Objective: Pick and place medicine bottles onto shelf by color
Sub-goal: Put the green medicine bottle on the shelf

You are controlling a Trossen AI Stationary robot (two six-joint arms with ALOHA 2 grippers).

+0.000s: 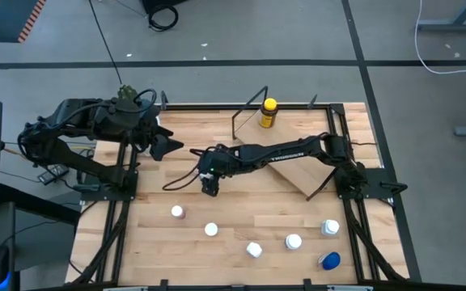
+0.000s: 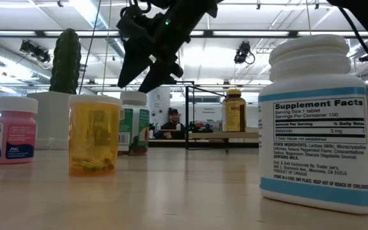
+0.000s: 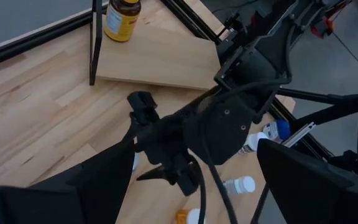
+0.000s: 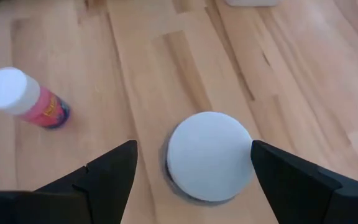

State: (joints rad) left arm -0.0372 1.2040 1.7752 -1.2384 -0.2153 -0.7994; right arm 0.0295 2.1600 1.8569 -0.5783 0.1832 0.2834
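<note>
A: High view. Right gripper (image 1: 209, 187) reaches to the table's middle, fingers pointing down toward a white cap. Left gripper (image 1: 167, 146) waits at the far left, fingers spread. Yellow-capped bottle (image 1: 269, 113) already stands on the shelf (image 1: 298, 174), at its far end. Six bottles are left near the front edge: pink bottle (image 1: 177, 212), white-capped ones at (image 1: 211, 229), (image 1: 254, 250), (image 1: 294, 241), (image 1: 330, 228), blue-capped bottle (image 1: 329, 260).

B: Low view?

A: White supplement bottle (image 2: 317, 121) close on the right, amber pill vial (image 2: 94, 134) and pink bottle (image 2: 15, 130) on the left, cactus pot (image 2: 59, 96) behind. Right gripper (image 2: 142, 71) hangs above, clear of them all. Room behind: ceiling lights, a person seated far off.

B: Left wrist view?

A: Looks across at the right arm (image 3: 229, 118) and the shelf (image 3: 160, 56) with the yellow-capped bottle (image 3: 122, 18).

B: Right wrist view?

A: Fingers apart, straddling a white cap (image 4: 209, 155) from above, not touching. Pink bottle (image 4: 27, 99) stands off to one side.

B: Handling?

A: Probably light, rigid plastic, smooth sides, could slip. Squeeze at the cap or just below, keep it upright. The plank table (image 1: 241, 202) is flat and smooth, so a nudge may tip it.
</note>
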